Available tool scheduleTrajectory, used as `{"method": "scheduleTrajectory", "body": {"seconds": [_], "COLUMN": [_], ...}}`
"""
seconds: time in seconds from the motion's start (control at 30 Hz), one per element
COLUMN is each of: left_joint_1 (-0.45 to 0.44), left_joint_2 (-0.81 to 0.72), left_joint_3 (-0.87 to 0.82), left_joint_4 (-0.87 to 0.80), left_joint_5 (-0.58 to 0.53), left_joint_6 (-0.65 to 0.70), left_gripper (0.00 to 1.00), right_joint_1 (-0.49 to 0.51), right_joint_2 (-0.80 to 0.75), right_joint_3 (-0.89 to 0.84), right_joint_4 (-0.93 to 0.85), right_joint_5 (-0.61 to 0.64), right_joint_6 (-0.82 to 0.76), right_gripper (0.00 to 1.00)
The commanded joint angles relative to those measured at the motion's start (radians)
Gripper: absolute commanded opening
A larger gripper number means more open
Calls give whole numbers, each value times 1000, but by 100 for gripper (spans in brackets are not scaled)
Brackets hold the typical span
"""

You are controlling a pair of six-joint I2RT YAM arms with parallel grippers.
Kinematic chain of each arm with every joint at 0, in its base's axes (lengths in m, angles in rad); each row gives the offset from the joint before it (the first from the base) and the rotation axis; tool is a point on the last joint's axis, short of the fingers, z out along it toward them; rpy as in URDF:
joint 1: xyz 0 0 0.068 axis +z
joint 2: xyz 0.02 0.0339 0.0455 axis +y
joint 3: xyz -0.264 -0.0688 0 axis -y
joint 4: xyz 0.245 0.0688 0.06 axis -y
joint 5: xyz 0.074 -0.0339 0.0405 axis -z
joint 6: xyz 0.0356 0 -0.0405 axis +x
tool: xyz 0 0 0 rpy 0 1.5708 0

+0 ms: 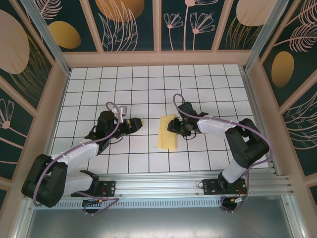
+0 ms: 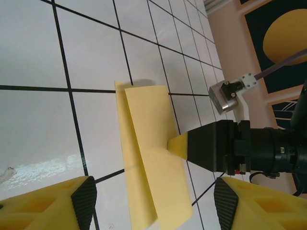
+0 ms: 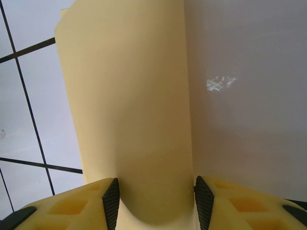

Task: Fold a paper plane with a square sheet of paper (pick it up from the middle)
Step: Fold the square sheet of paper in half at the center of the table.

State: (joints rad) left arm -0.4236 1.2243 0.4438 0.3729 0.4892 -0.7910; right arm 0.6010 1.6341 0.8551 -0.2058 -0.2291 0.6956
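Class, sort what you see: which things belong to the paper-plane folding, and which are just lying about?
In the job: folded yellow paper; right claw resting on it; left claw, open.
Just there: gridded table; patterned walls; metal rail.

table (image 1: 148,79): white grid tiles | walls (image 1: 129,25): dark floral panels | rail (image 1: 163,186): aluminium

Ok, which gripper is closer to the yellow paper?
Right. The right gripper is at the right edge of the yellow paper, straddling its raised fold; the left gripper sits off to its left, not touching.
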Motion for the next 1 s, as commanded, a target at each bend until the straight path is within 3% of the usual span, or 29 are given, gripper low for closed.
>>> {"method": "scheduleTrajectory", "body": {"seconds": [0.0,0.27,0.97], "left_joint_1": [-26,-41,-44], "left_joint_2": [31,82,120], "left_joint_3": [36,62,72], "left_joint_4": [-18,-16,-17], "left_joint_5": [-44,-44,-23], "left_joint_6": [-2,3,7], "left_gripper": [67,66,66], "right_joint_1": [-4,0,25], "right_joint_2": [-1,9,81], "right_joint_3": [-6,-10,46], "right_joint_4": [53,94,46], "right_joint_5": [4,10,-20], "right_joint_6": [40,84,1], "right_gripper": [49,50,54]}}
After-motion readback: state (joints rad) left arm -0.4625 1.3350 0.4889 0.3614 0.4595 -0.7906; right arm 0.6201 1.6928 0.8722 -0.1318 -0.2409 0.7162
